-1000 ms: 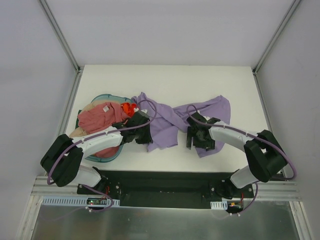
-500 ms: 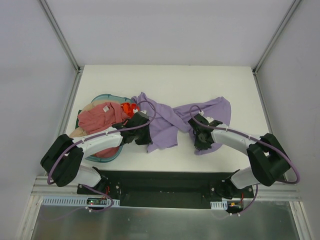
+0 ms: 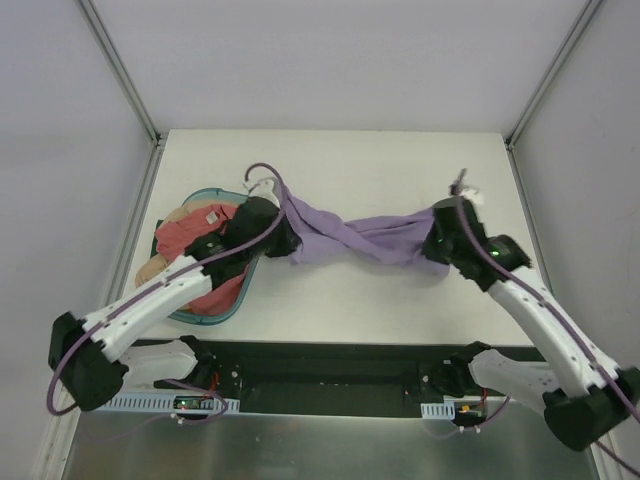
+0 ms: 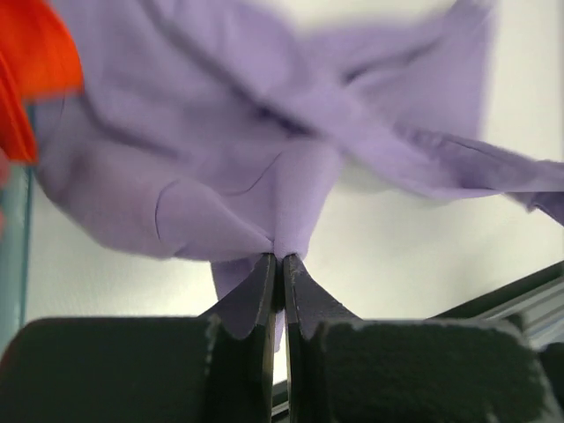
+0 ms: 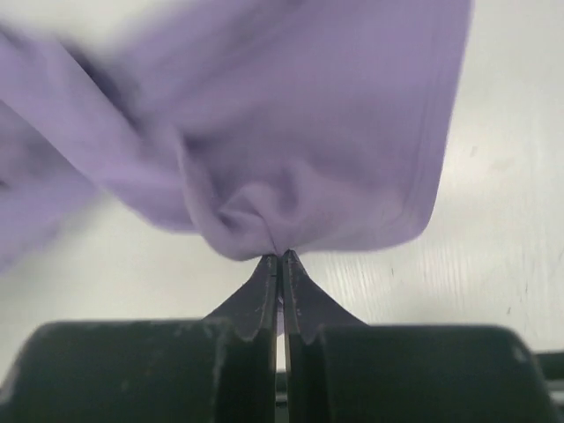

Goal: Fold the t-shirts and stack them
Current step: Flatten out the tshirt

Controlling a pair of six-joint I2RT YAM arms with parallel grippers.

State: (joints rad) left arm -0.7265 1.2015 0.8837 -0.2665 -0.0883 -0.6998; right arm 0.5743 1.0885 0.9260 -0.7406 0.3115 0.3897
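Observation:
The lavender-purple t-shirt (image 3: 360, 240) hangs twisted between both arms above the white table. My left gripper (image 3: 283, 238) is shut on its left end, the cloth (image 4: 220, 185) pinched at the fingertips (image 4: 264, 273). At the right end my right gripper (image 3: 436, 245) is shut on a bunched fold of the same shirt (image 5: 300, 167). The dusty pink-red t-shirt (image 3: 195, 240) lies crumpled in the teal basket (image 3: 215, 312) at the left, over a tan-beige t-shirt (image 3: 152, 266) that spills past the rim.
The table's bare white top (image 3: 350, 165) stretches behind and in front of the hanging shirt. Metal frame posts (image 3: 125, 75) rise at the back corners. A black base plate (image 3: 330, 365) runs along the near edge.
The right gripper shut on the purple shirt. Both arms then rose and drew apart, lifting the shirt off the table and stretching it into a twisted band.

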